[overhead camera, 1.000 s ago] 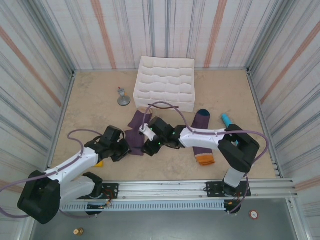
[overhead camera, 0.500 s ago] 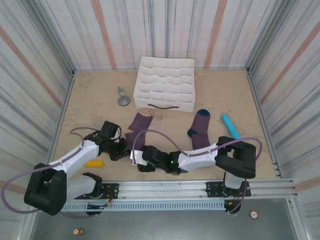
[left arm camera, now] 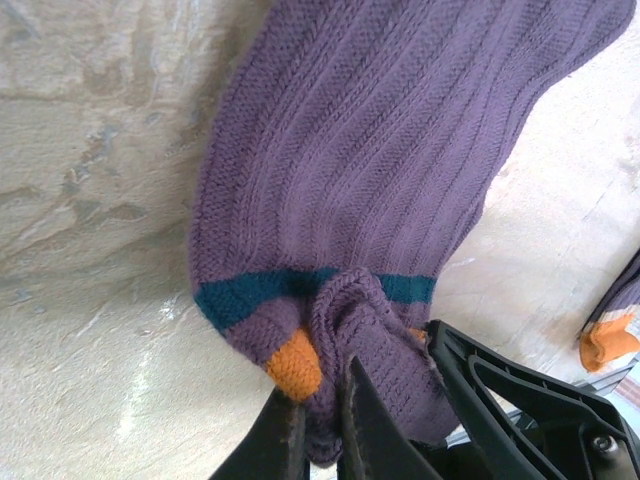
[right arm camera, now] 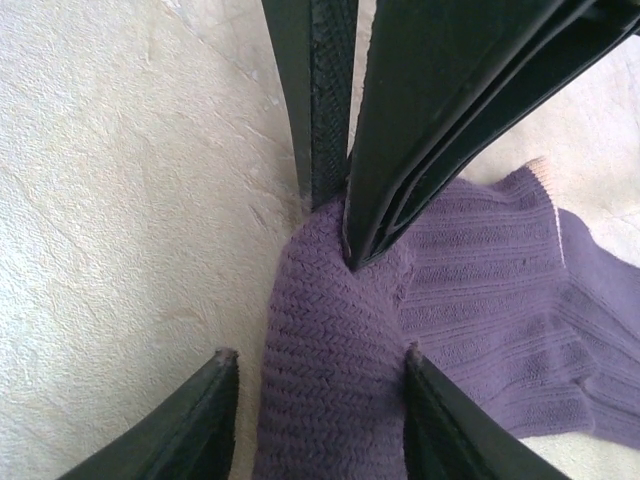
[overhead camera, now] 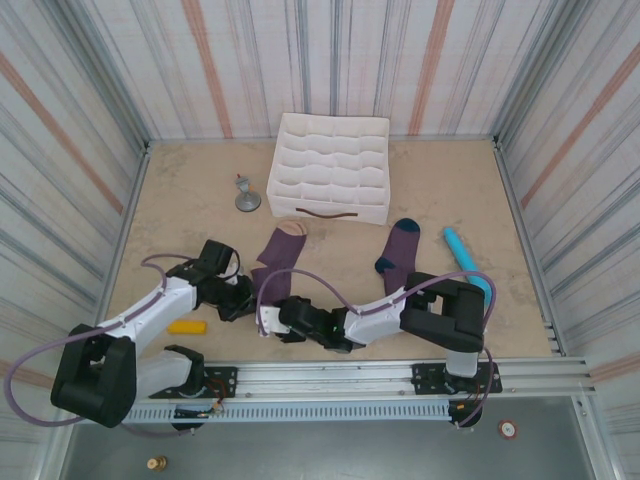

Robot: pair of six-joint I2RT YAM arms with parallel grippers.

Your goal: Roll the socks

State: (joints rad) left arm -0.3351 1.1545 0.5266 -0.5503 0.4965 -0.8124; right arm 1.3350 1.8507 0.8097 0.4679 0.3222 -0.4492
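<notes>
One purple sock (overhead camera: 277,252) is lying left of centre on the worktop (overhead camera: 180,210), with its pale toe pointing far and its cuff end pointing near. We are pinching that cuff end with our left claw (overhead camera: 243,300). Its fingers (left arm camera: 290,440) are pressing together on a bunched fold of fabric beside a teal stripe and an orange tip. Our right claw (overhead camera: 268,320) is hovering at the same spot, on the fold's right side. In its wrist view its fingers (right arm camera: 215,420) are standing apart on either side of the bunched fold, one touching the knit and the other just off it. We are seeing the second sock (overhead camera: 402,250), with a navy toe, lying flat further right, near a teal cylinder (overhead camera: 462,250). A white divided box (overhead camera: 330,165) is sitting at the far side.
</notes>
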